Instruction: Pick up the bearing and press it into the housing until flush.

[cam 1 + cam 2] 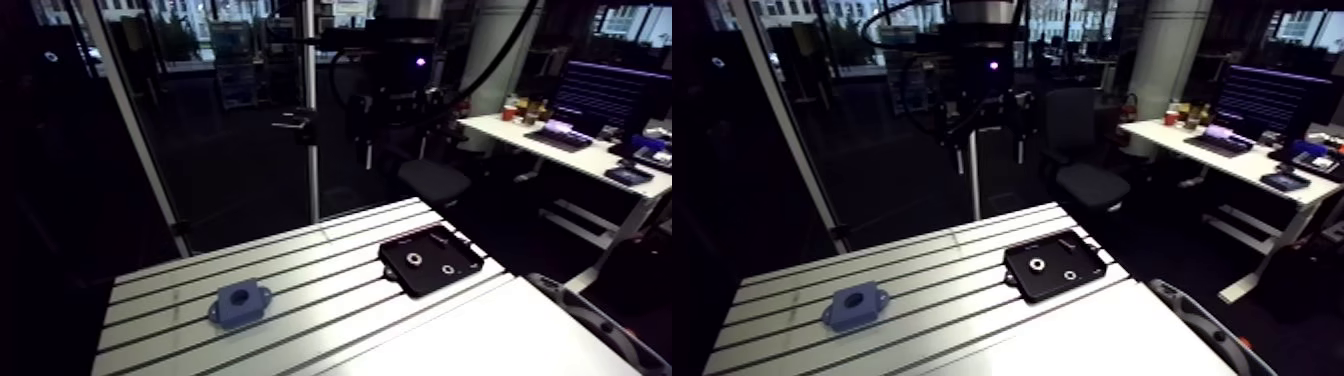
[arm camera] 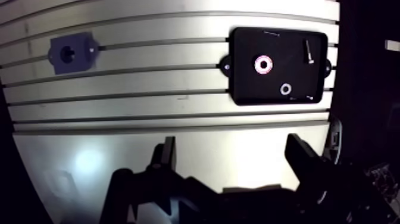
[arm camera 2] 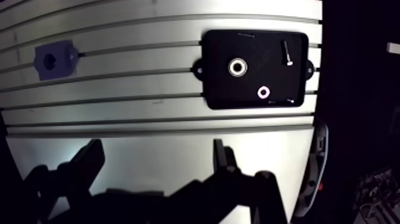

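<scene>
The bearing (image 2: 262, 64), a bright metal ring with a dark bore, lies in a black tray (image 2: 244, 92) on the slotted table. The blue housing (image 2: 70, 53), a square block with a round bore and two side ears, stands apart from the tray on the same slats. In the arm view the housing (image 1: 240, 302) is at the near left and the tray (image 1: 470, 262) further right. My gripper (image 2: 233, 156) hangs high above the table, well back from both. It is open, and its two dark fingers (image 2: 167, 156) have only bare table between them.
The tray also holds a smaller ring (image 2: 286, 89) and a bolt (image 2: 308, 51). A smooth plate (image 1: 470, 345) covers the table's near part. The table ends just past the tray's right side, where a grey curved part (image 1: 600, 325) lies beyond the edge.
</scene>
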Available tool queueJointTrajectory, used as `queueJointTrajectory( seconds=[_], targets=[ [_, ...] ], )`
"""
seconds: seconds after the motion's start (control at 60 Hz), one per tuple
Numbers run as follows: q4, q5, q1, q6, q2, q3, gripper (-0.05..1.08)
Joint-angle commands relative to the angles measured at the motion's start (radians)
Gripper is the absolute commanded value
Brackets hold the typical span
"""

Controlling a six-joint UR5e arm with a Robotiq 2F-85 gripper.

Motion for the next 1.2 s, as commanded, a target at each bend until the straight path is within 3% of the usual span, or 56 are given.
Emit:
queueJointTrajectory(
  seconds=[0.017, 0.4, 0.55, 0.85, 0.917, 1.05, 1.2],
  targets=[
    [-0.163, -0.001, -0.064, -0.19, 0.06, 0.085, 0.01],
    [-0.257, -0.002, -0.092, -0.211, 0.136, 0.127, 0.01],
    [-0.283, -0.001, -0.127, -0.218, 0.153, 0.136, 0.01],
    [-0.324, -0.004, -0.135, -0.22, 0.199, 0.144, 0.01],
    [-0.331, -0.004, -0.139, -0.22, 0.209, 0.147, 0.06],
    [-0.363, -0.007, -0.145, -0.212, 0.241, 0.155, 0.29],
    [-0.38, -0.007, -0.151, -0.208, 0.267, 0.162, 0.32]
  ],
)
